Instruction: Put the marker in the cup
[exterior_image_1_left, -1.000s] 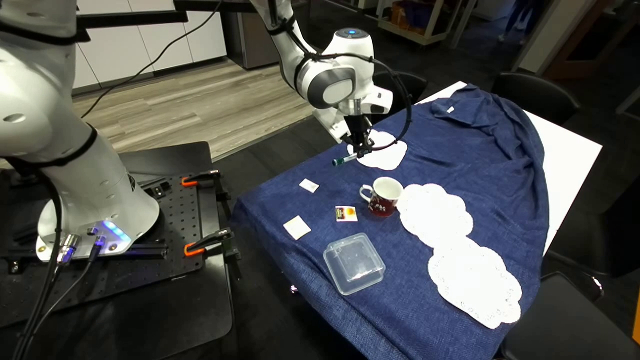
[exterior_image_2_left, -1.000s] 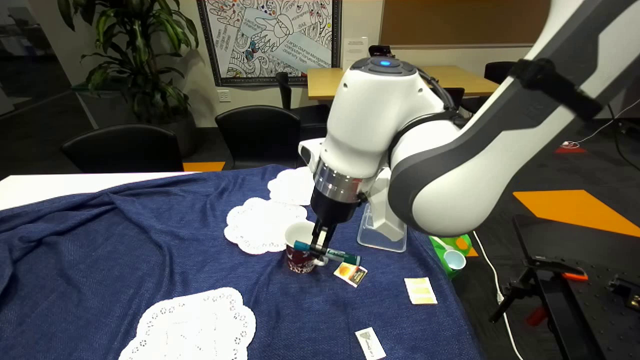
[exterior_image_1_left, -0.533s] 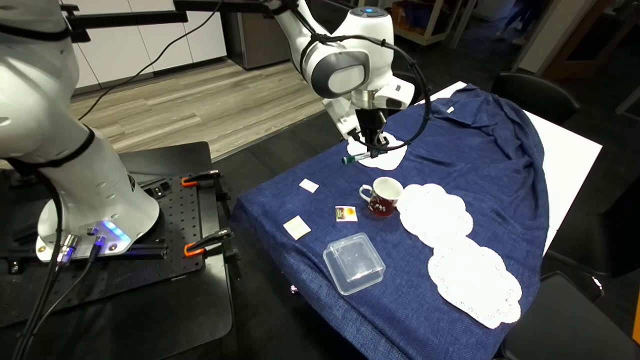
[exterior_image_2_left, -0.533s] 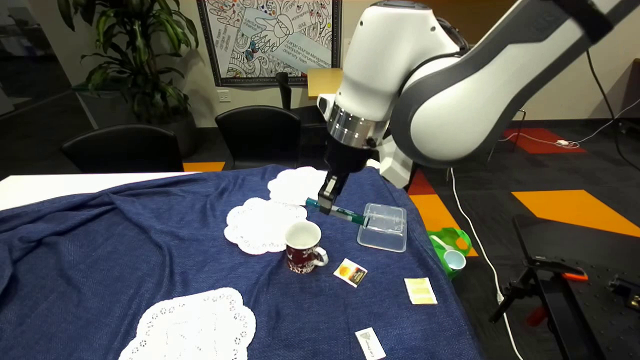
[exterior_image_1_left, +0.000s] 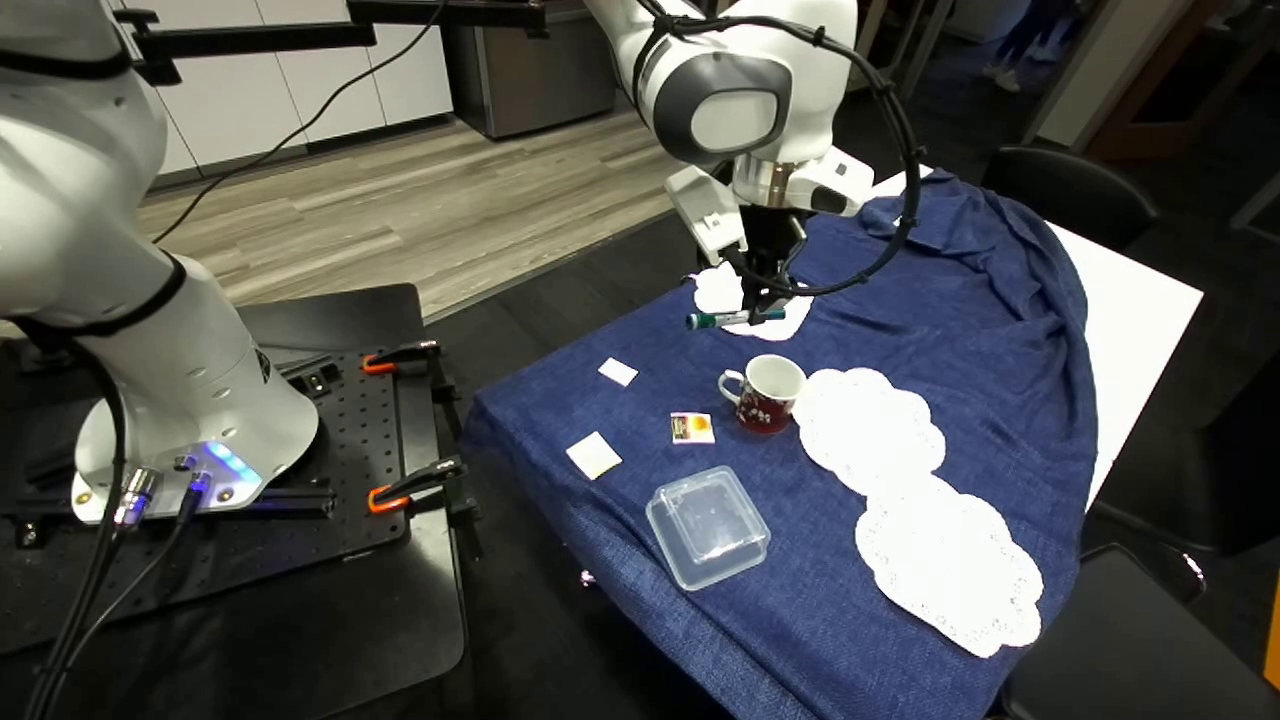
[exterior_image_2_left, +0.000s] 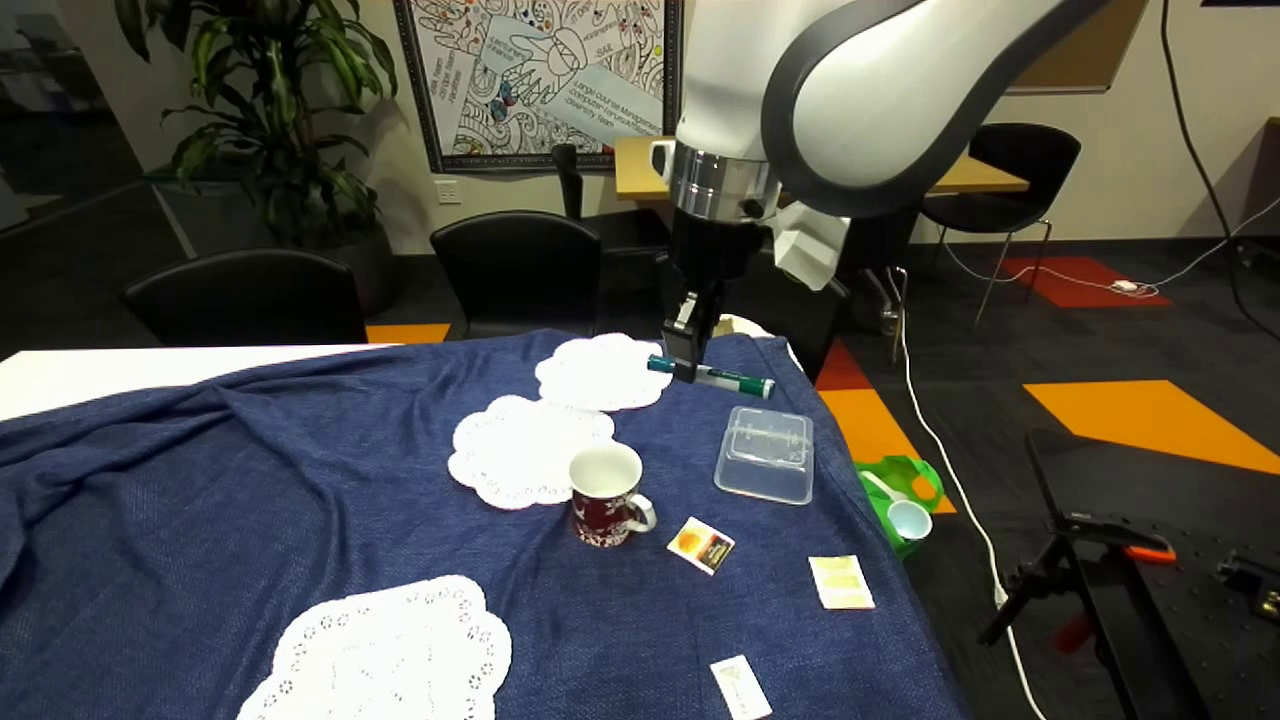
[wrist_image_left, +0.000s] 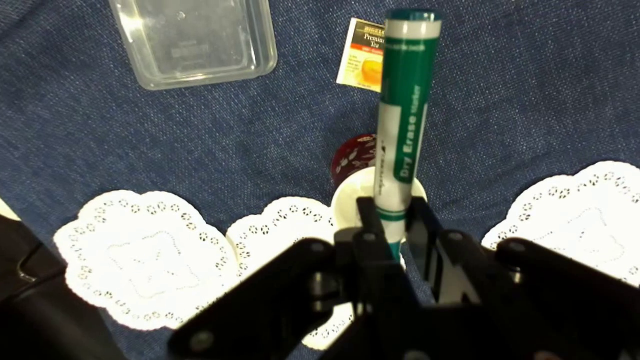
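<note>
The cup is a mug (exterior_image_1_left: 765, 412), dark red with a white pattern outside and white inside. It stands upright on the blue cloth, and also shows in an exterior view (exterior_image_2_left: 603, 515). My gripper (exterior_image_1_left: 765, 308) is shut on the green and white marker (exterior_image_1_left: 718, 320), near one end. The marker (exterior_image_2_left: 735, 381) is held nearly level, well above the cloth and apart from the cup. In the wrist view the marker (wrist_image_left: 407, 95) points away from the fingertips (wrist_image_left: 392, 207) and covers part of the cup's opening (wrist_image_left: 350, 195).
A clear square container (exterior_image_1_left: 710, 525) and a tea packet (exterior_image_1_left: 692, 428) lie near the cup. Pale packets (exterior_image_1_left: 594, 455) lie closer to the robot's base. White doilies (exterior_image_1_left: 870, 425) lie flat beside and beyond the cup. A white table edge (exterior_image_1_left: 1150, 300) shows past the cloth.
My gripper has risen with the marker still held. It has shifted right in both exterior views. The cup and the other things on the cloth have not moved.
</note>
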